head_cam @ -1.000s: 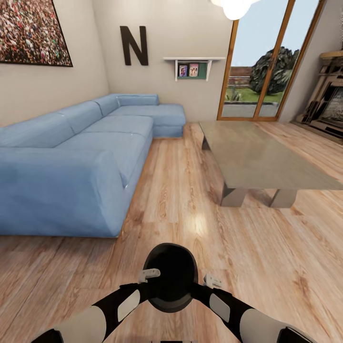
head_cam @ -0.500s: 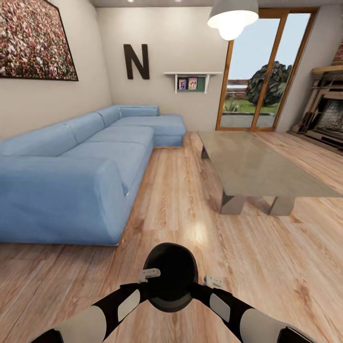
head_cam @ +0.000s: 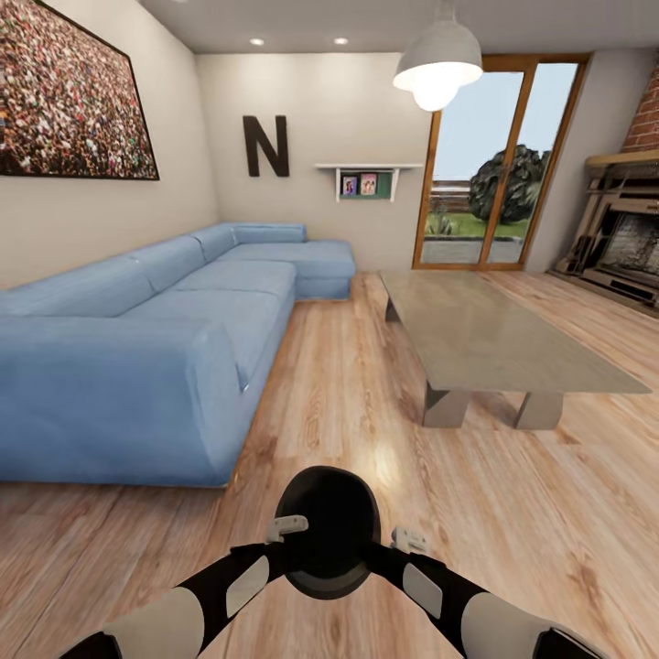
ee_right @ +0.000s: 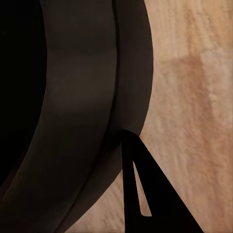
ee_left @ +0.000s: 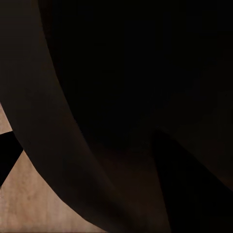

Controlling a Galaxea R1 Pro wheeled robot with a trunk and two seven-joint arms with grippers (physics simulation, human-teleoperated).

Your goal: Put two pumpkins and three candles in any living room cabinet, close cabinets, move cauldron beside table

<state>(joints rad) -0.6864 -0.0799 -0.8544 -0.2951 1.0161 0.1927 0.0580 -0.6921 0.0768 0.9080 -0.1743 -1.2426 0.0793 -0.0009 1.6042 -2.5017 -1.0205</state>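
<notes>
Compared with a second ago, the whole picture has slid down, so the camera has tipped up: now the ceiling, the lamp [head_cam: 438, 62] and more of the far wall show, while the sofa [head_cam: 156, 357] and the table [head_cam: 499, 334] sit lower in the frame. Nothing in the room itself looks moved. At the bottom middle of the head view, the black cauldron [head_cam: 327, 533] is held up between both arms, with the left hand [head_cam: 286, 527] at one side of it and the right hand [head_cam: 409, 540] at the other. Both hands press against the pot, but I cannot tell if the fingers are apart or together, because the wrist views are too dark and close to its rim [ee_right: 82, 111]. The table is in the middle right of the frame, well apart from the cauldron, with bare wooden floor [head_cam: 366, 403] between them. I think the robot is carrying the pot over to the table. It could slip and drop if one arm lets go a little while the robot rolls. The robot could also bump the sofa corner or a table leg if it turns too tight.
</notes>
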